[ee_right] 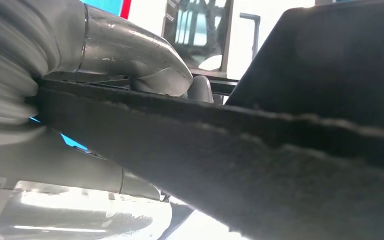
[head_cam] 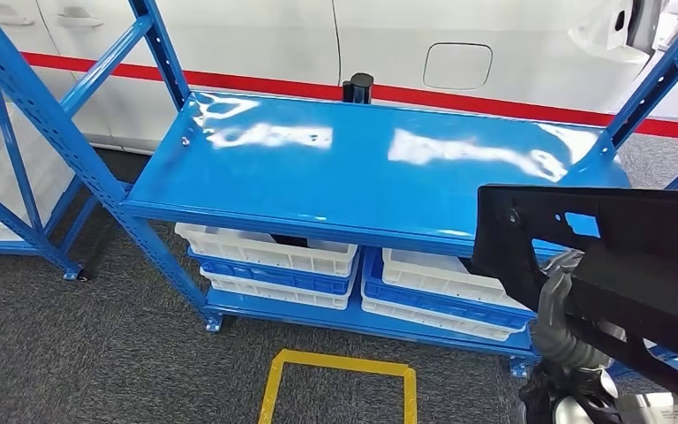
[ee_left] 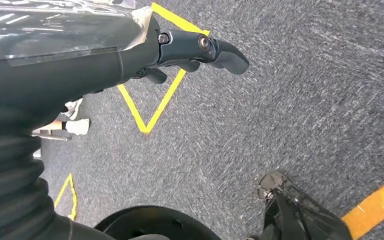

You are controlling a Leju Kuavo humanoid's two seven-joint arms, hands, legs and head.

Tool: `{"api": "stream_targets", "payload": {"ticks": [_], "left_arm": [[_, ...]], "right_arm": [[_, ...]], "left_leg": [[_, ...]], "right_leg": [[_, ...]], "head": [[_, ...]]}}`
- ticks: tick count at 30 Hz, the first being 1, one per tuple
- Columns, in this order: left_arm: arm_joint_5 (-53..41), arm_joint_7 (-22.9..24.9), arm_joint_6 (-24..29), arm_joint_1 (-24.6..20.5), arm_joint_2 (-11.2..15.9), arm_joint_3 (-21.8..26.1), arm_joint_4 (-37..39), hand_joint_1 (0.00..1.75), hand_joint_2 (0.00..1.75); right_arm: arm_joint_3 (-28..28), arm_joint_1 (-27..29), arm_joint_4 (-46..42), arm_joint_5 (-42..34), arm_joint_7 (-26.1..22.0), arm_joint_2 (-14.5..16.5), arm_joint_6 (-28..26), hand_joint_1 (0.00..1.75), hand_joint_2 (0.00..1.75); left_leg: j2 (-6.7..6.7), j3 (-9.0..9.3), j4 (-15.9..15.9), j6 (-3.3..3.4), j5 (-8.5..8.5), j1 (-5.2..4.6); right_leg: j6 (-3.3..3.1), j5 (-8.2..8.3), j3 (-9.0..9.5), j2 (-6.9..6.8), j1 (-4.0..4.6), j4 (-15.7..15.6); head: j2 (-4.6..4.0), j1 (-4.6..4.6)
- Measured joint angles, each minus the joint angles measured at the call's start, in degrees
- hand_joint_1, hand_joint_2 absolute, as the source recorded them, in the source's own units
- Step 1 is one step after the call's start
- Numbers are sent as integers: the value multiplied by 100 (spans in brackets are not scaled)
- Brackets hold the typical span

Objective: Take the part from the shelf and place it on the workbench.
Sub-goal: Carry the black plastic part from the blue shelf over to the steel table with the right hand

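The right arm is coming in low on the right of the head view, its ribbed grey wrist cover bending upward, and the right robot hand (head_cam: pixel 574 291) is gripping the black part (head_cam: pixel 618 256). In the right wrist view the thick grey thumb (ee_right: pixel 150 75) is pressing on the part's edge. The left robot hand (ee_left: pixel 190 52) is hanging over the floor, its dark fingers (ee_left: pixel 225 52) reaching forward, holding nothing
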Motion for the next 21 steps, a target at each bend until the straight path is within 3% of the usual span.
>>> {"api": "stream_targets", "payload": {"ticks": [3, 4, 6, 8, 9, 10, 11, 13, 14, 15, 17, 19, 20, 21], "left_arm": [[2, -64, -196, 9, 8, -2, 3, 0, 175], [1, -73, -245, 13, 11, -2, 4, 0, 175], [-1, -71, -277, 20, 13, -2, 5, 0, 175], [-2, -65, -281, 26, 14, -2, 5, 0, 175], [-4, -59, -279, 30, 14, -2, 7, 0, 175], [-10, -44, -271, 33, 14, -2, 10, 0, 175], [-26, -23, -258, 35, 14, -2, 14, 0, 175], [-67, 23, -233, 36, 14, -3, 21, 0, 175], [-88, 37, -227, 36, 14, -4, 23, 0, 175], [-102, 45, -227, 37, 14, -5, 25, 0, 175], [-117, 59, -226, 42, 17, -7, 28, 0, 175], [-116, 85, -206, 53, 25, -7, 30, 0, 175], [-116, 104, -186, 58, 28, -7, 31, 0, 175], [-120, 129, -158, 63, 32, -8, 34, 0, 175]], "right_arm": [[-15, 138, -3, -14, -12, -66, -96, 175, 175], [-6, 182, -3, -8, -14, -79, -133, 175, 175], [13, 238, -3, 9, -15, -98, -182, 175, 175], [30, 272, -3, 15, -16, -114, -197, 175, 175], [38, 285, -3, 15, -16, -119, -201, 175, 175], [47, 294, -3, 18, -16, -120, -210, 175, 175], [57, 298, -3, 22, -16, -120, -225, 175, 175], [86, 289, -6, 38, -16, -117, -268, 175, 175], [105, 284, -13, 52, -16, -114, -292, 175, 175], [126, 282, -25, 67, -16, -109, -316, 175, 175], [165, 278, -52, 92, -14, -97, -355, 175, 175], [227, 247, -64, 108, -7, -76, -369, 175, 175], [277, 220, -66, 121, -1, -59, -370, 175, 175], [340, 183, -66, 138, 7, -35, -371, 175, 175]], "left_leg": [[-2, -99, -68, 169, 48, -54], [12, -154, -81, 243, 99, -62], [46, -285, -104, 360, 215, -64], [59, -427, -100, 400, 329, -89], [63, -498, -95, 403, 391, -102], [66, -566, -89, 401, 451, -112], [67, -626, -83, 394, 506, -118], [63, -729, -66, 360, 599, -126], [59, -763, -55, 334, 639, -134], [56, -785, -50, 301, 682, -144], [53, -808, -53, 236, 767, -158], [41, -846, -32, 167, 761, -141], [33, -896, 72, 131, 623, -129], [26, -983, 300, 99, 382, -116]], "right_leg": [[144, 79, -70, 3, -5, 6], [154, 10, -127, 8, -13, 71], [95, -370, -323, 16, -24, 512], [43, -827, -550, 19, -15, 1270], [61, -935, -591, 21, -11, 1569], [105, -928, -536, 22, -9, 1678], [162, -833, -364, 22, -10, 1550], [226, -622, 234, 22, -8, 745], [211, -593, 532, 24, 10, 293], [183, -603, 717, 27, 29, -25], [115, -630, 796, 33, 74, -228], [33, -562, 715, 28, 31, -207], [-19, -513, 670, 20, 6, -208], [-67, -458, 614, 11, -17, -211]], "head": [[0, 12], [0, 19], [0, 39], [0, 55], [0, 56], [0, 56], [0, 56], [0, 59], [0, 60], [0, 57], [0, 48], [0, 40], [0, 33], [0, 26]]}}
